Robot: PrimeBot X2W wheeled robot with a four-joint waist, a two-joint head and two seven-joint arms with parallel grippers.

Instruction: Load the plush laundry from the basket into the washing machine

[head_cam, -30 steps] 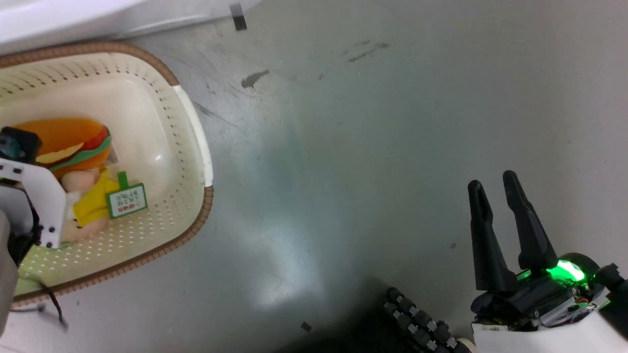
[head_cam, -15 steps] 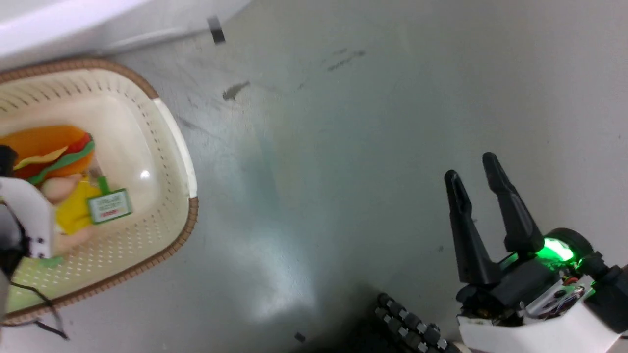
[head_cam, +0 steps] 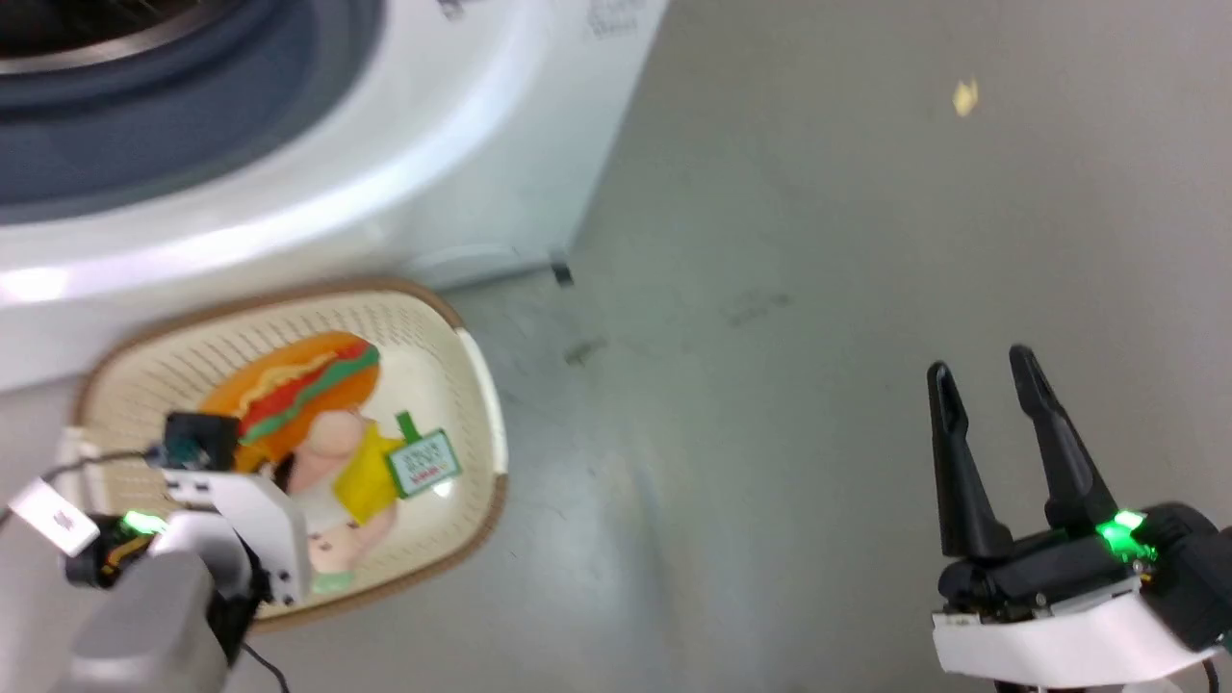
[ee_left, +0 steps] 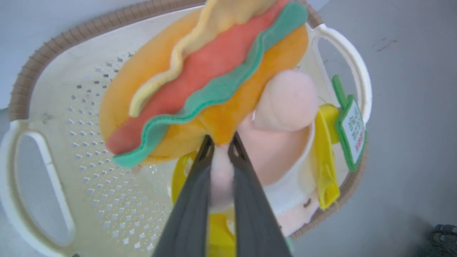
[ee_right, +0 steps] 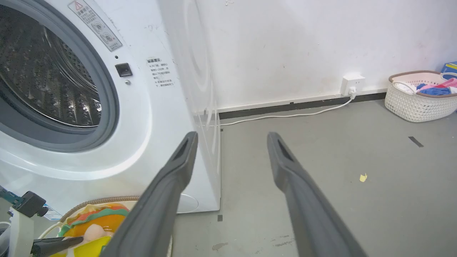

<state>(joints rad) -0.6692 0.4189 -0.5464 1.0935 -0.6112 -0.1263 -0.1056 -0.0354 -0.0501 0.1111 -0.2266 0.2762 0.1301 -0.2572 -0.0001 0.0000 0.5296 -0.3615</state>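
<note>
The plush laundry (head_cam: 318, 414) is a doll with an orange hot dog hat, yellow clothing and a green-edged tag. It sits over the cream basket (head_cam: 478, 385) on the floor in front of the washing machine (head_cam: 404, 183). In the left wrist view my left gripper (ee_left: 221, 141) is shut on the lower edge of the doll's hat, above the basket's perforated base (ee_left: 89, 171). My right gripper (head_cam: 982, 361) stands open over bare floor to the right. Past its fingers (ee_right: 178, 167) the washer's drum (ee_right: 43, 71) is open.
The washer's right corner (ee_right: 210, 171) stands close to the basket. At the far wall a second white basket (ee_right: 421, 103) holds clothes, near a socket (ee_right: 351, 85) with a cable along the skirting. A yellow scrap (ee_right: 363, 177) lies on the grey floor.
The head camera has swung up, so the washer's front has come into view above the basket. The doll's hat now tilts up at my left gripper. My right gripper stays open.
</note>
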